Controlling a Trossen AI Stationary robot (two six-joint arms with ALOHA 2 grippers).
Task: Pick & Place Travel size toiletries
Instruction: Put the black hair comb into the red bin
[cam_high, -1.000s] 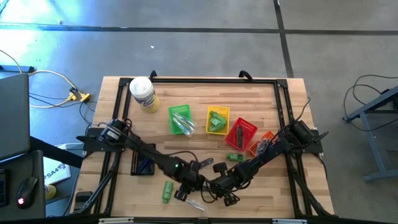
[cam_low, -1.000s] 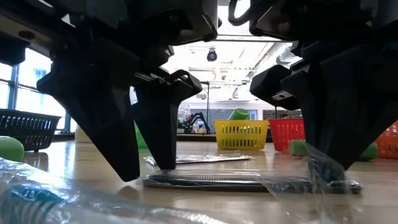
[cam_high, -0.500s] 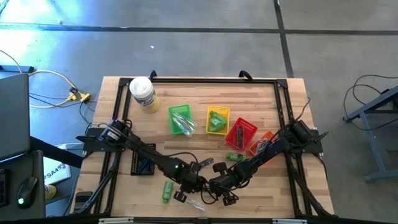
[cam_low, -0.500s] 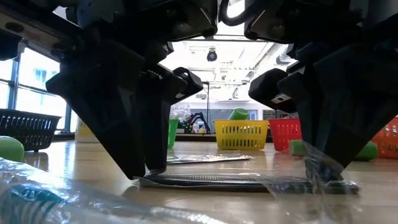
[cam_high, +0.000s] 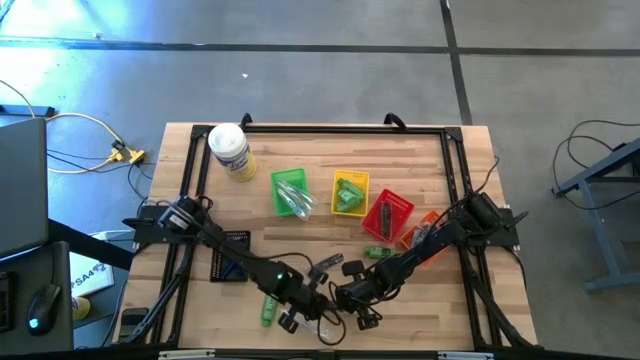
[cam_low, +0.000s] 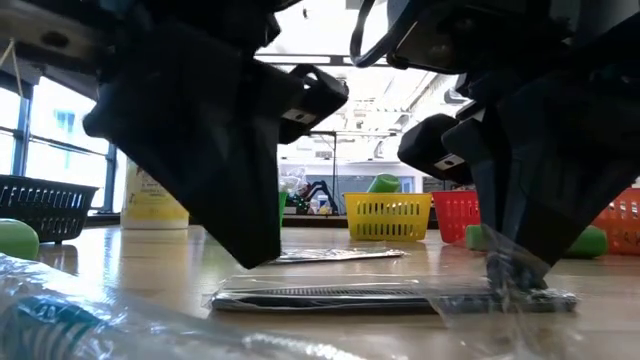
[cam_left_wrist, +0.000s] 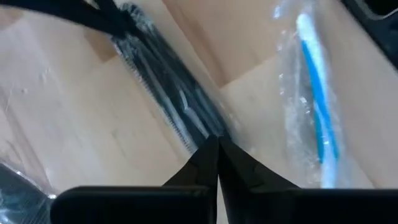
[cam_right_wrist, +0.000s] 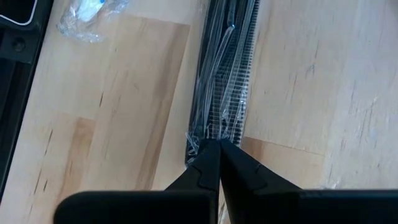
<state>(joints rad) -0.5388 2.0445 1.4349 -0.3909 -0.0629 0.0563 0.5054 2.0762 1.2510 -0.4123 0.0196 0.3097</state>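
Item, from my remote station: both grippers crowd the table's near edge, little free room between them. Left gripper (cam_left_wrist: 217, 155) — fingers pinched together, empty, just above the end of a wrapped black comb (cam_left_wrist: 165, 81) lying flat on the wood; right gripper (cam_right_wrist: 219, 158) clenched on the wrapper at the same comb's other end. A clear packet with a blue-and-white stick (cam_left_wrist: 314, 106) lies just beside it, near the front edge. Green bottle (cam_high: 268, 307) sits left of the left gripper. Open wood lies mid-table; farther back stand the green basket (cam_high: 290, 190), yellow basket (cam_high: 350, 191), red basket (cam_high: 388, 216) and white jar (cam_high: 231, 152). From above, the arms hide the comb; in the low view the dark gripper bodies block most of the table, and a blurred wrapper fills the near corner
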